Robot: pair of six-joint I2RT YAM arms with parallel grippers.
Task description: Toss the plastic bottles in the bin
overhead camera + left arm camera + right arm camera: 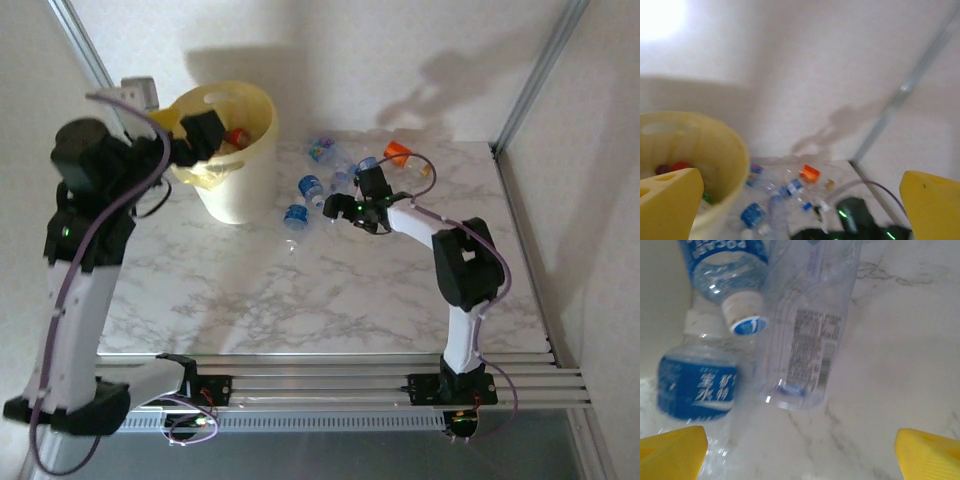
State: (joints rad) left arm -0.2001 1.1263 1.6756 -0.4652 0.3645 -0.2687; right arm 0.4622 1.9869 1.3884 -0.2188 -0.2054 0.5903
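The pale-yellow bin (235, 165) stands at the back left with red and orange bottle parts inside. My left gripper (205, 132) hovers at its near rim; in the left wrist view it (800, 205) is open and empty, the bin (720, 155) at its left. Loose plastic bottles lie right of the bin: two blue-labelled ones (310, 186) (295, 215), a colourful one (322, 150) and an orange-labelled one (397, 153). My right gripper (345, 207) is open, low over them. Ahead of its fingers lie a clear bottle (805, 330), a blue-labelled bottle (697, 387) and another with a white cap (725, 265).
The marble table (330, 290) stretches bare toward the near rail. A metal frame post (535, 75) rises at the back right corner and another (85, 45) at the back left. White walls close off the back and sides.
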